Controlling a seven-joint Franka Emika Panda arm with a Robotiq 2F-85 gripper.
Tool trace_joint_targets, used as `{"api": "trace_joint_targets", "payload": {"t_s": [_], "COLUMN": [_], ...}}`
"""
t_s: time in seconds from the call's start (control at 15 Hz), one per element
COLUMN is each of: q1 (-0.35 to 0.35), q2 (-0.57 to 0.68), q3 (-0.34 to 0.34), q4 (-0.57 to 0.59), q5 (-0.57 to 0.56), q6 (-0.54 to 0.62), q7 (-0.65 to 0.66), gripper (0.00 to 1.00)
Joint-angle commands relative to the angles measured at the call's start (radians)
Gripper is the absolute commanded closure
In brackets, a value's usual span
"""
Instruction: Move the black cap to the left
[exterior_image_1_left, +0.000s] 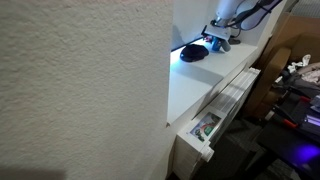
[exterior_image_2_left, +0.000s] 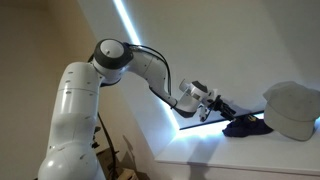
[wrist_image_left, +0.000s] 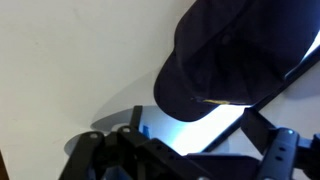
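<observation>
The black cap (exterior_image_1_left: 193, 52) lies on the white counter (exterior_image_1_left: 200, 85), close to the wall. It also shows in an exterior view (exterior_image_2_left: 246, 126) and fills the upper right of the wrist view (wrist_image_left: 235, 50). My gripper (exterior_image_1_left: 218, 41) hangs well above the counter right beside the cap, and in an exterior view (exterior_image_2_left: 222, 109) its fingertips reach the cap's near edge. In the wrist view my gripper (wrist_image_left: 190, 113) has its fingers spread wide, with the cap's rim just ahead of them. It holds nothing.
A pale grey cap (exterior_image_2_left: 291, 108) sits just past the black cap. A textured wall (exterior_image_1_left: 80, 80) borders the counter. A radiator (exterior_image_1_left: 205, 128) stands under the counter's edge. Dark equipment (exterior_image_1_left: 295, 95) stands beyond the counter.
</observation>
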Motion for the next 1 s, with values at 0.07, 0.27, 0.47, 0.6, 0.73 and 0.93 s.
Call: {"api": "trace_joint_targets", "payload": {"t_s": [0.07,0.27,0.47,0.6,0.73,0.93], "q1": [0.039,0.036,0.042,0.069,0.083,0.057], "q2": [0.042,0.041,0.037,0.035,0.088,0.079], "q3": [-0.024,-0.023,-0.049,-0.111,-0.160,-0.134], "q4": [0.030,0.030,0.019,0.004,0.067,0.064], "q5": [-0.044,-0.042,-0.074,-0.141,-0.180,-0.135], "q6": [0.016,0.016,0.078,0.185,0.265,0.239], "q7": [0.068,0.067,0.115,0.228,0.322,0.278], "gripper": [0.00,0.00,0.00,0.00,0.00,0.00]}}
